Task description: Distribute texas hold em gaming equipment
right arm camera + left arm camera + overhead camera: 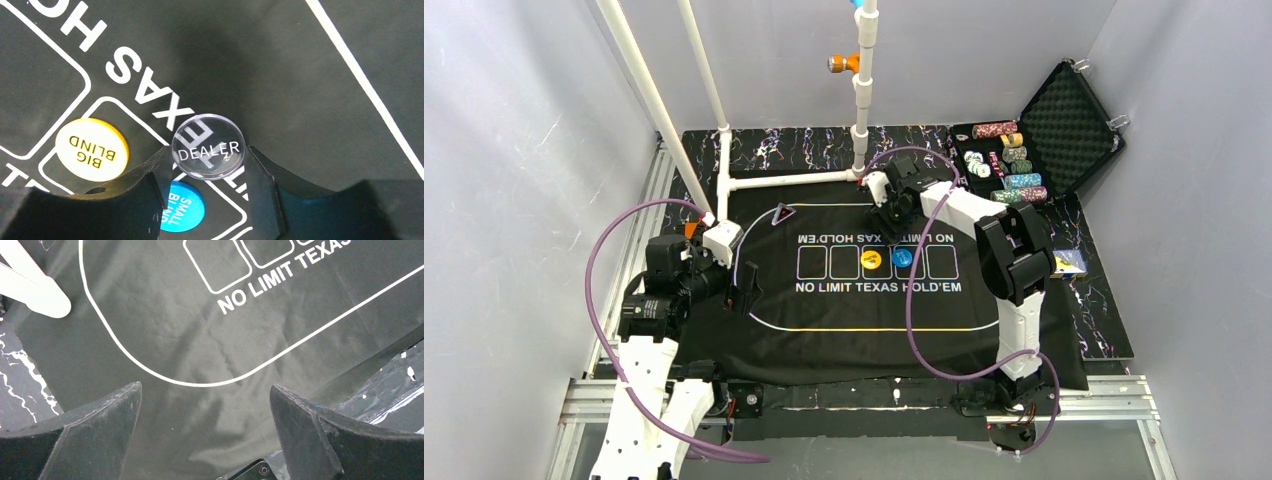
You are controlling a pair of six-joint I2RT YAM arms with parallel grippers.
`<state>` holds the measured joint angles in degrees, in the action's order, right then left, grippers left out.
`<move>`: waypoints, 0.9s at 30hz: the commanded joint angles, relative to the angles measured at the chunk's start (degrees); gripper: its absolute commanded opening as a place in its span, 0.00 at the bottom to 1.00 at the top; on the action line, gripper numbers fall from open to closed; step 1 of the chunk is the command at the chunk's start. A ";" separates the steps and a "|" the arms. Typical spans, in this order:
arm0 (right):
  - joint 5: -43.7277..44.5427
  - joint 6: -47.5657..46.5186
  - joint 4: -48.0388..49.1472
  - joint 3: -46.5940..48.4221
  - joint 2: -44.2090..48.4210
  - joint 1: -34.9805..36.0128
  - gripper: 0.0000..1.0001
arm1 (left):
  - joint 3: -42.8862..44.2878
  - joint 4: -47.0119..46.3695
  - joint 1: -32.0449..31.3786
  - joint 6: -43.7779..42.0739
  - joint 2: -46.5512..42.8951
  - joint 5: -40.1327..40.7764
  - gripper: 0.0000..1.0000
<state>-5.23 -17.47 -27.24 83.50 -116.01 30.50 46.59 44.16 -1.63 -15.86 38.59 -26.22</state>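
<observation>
A clear round disc printed "DEALER" (209,146) sits between the tips of my right gripper (207,156), and both fingers (262,176) touch its rim. The yellow "BIG BLIND" disc (92,148) and the blue "SMALL BLIND" disc (183,206) lie flat in the card boxes of the black mat (824,310). From above, the yellow disc (871,260) and the blue disc (902,258) lie just in front of the right gripper (886,222). My left gripper (206,400) hangs open and empty over the mat's left end. Stacks of poker chips (1009,160) fill the case.
The open black foam-lined case (1064,120) stands at the back right. A blue pack of cards (1069,262) lies right of the mat. A white pipe frame (724,150) rises at the back left, one foot near the left gripper (746,290).
</observation>
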 commanded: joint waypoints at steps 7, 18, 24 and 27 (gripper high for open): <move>-2.11 0.97 -0.36 9.61 0.15 -6.19 0.50 | 0.08 0.84 -0.10 -0.42 0.60 -1.62 0.99; -2.92 1.54 -2.56 20.28 -6.37 -8.75 0.49 | 0.17 1.05 -0.10 -0.56 0.78 -1.73 0.99; -3.67 1.65 -1.34 18.26 -8.26 -8.70 0.49 | 0.25 1.10 -0.12 -0.68 0.95 -1.91 0.99; -3.94 1.61 -0.87 17.09 -9.13 -8.70 0.50 | 0.26 1.18 -0.11 -0.67 0.96 -2.00 0.99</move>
<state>-7.81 -16.51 -29.08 101.32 -124.38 21.61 46.59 44.18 -1.63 -16.03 39.33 -26.46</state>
